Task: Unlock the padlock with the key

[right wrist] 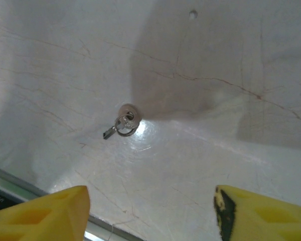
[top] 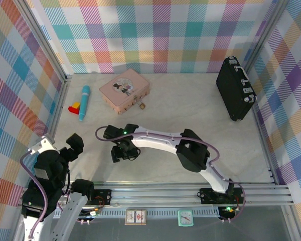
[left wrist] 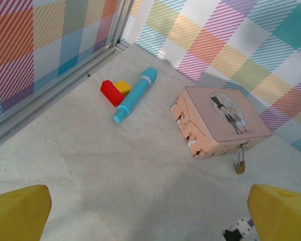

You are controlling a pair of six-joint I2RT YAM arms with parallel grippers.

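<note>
The pale counter point(top: 190, 100) carries everything. A black case point(top: 235, 89) stands at the far right. The pink tin point(top: 124, 90) sits far, left of middle. Left of it lies a teal marker point(top: 84, 102), with red and yellow blocks point(top: 74, 107) against its left side. The padlock point(left wrist: 240, 163) hangs from the clasp on the tin's near side, its brass body touching the counter.

My left fingers point(left wrist: 17, 211) are spread wide at the near left and hold nothing. My right fingers point(right wrist: 45, 213) hover near the middle, parted and empty, above the key point(right wrist: 121, 124). It lies flat on the counter, apparently on a small ring, though glare blurs it.
</note>
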